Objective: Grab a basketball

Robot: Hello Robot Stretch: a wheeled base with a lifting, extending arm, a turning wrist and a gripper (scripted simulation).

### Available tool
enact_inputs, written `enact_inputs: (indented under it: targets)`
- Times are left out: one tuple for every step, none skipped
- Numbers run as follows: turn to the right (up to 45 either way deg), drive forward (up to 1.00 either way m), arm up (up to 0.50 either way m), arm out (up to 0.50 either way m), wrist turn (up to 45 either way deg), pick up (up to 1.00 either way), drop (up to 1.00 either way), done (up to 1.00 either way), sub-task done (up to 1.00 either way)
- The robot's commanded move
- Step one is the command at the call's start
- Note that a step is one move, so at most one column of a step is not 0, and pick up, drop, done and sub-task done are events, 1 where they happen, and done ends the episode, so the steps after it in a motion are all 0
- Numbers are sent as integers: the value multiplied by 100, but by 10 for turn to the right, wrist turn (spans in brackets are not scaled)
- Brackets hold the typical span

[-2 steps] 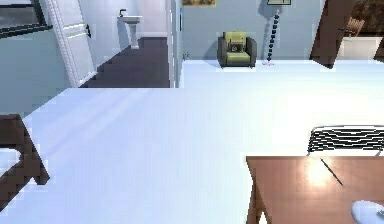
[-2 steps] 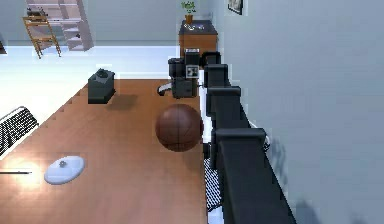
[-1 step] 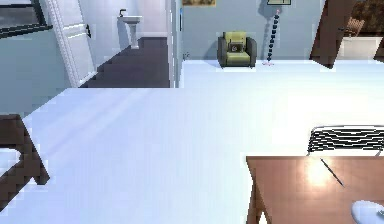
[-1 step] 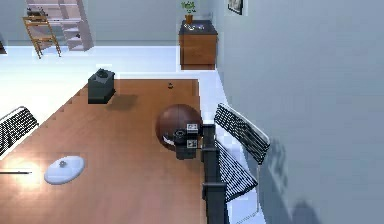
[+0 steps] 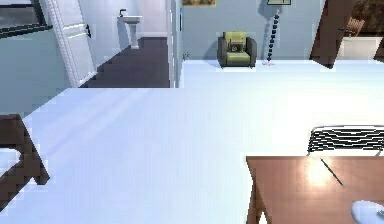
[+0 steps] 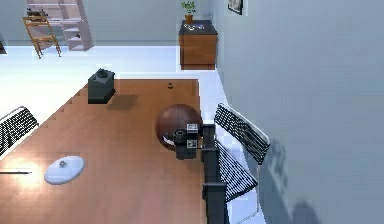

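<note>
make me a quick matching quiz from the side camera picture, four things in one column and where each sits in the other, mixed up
Things
1. ball
2. dark box
3. white dish
4. potted plant

Places
a. on top of the wooden cabinet by the wall
b. on the table, near end, toward the picture's left
c. on the table, far end
d. on the table, next to the wire chair

Pairs: 1-d, 2-c, 3-b, 4-a
</note>
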Motion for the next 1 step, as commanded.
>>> enact_inputs:
  targets:
    - [0, 0, 10, 0, 0, 0, 0, 0, 0]
